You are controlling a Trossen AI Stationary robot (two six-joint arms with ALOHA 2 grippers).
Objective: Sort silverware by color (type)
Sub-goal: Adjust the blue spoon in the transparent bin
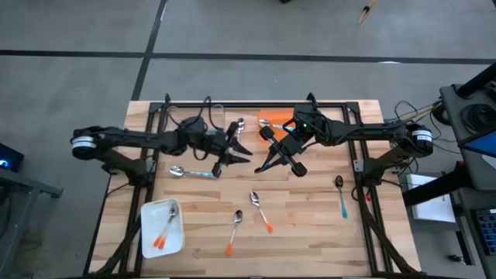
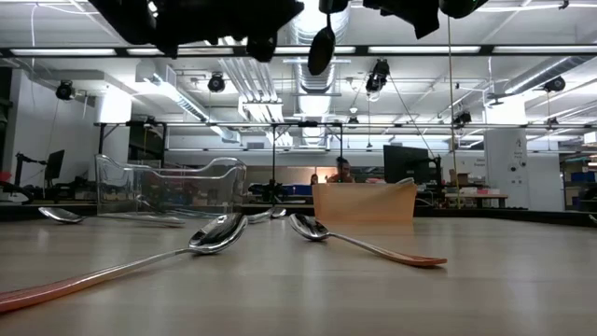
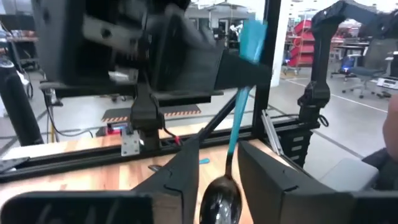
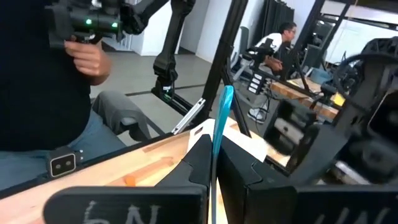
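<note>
A spoon with a dark bowl (image 3: 219,199) and a teal handle (image 4: 219,124) hangs in the air between the two arms, bowl down (image 2: 322,47). My right gripper (image 4: 214,169) is shut on its handle above the table's middle (image 1: 265,164). My left gripper (image 3: 227,180) is open (image 1: 240,153). Its fingers are still short of the spoon. On the table lie a light-blue spoon (image 1: 190,173), two orange spoons (image 1: 260,209) (image 1: 235,231) and a teal spoon (image 1: 341,194). My right gripper pinches the teal handle (image 4: 214,155) between its two shut fingers, which lie across it. The handle's free end (image 4: 225,99) sticks out past the fingertips. The spoon is lifted clear of the table and hangs nearly upright, with its dark bowl (image 3: 219,199) lowest.
A white plate (image 1: 174,240) with two orange spoons sits near the table's front left corner. An orange box (image 1: 277,118) and a clear container (image 2: 173,191) stand toward the far edge. A person (image 4: 56,93) stands beyond the table, and another sits farther off.
</note>
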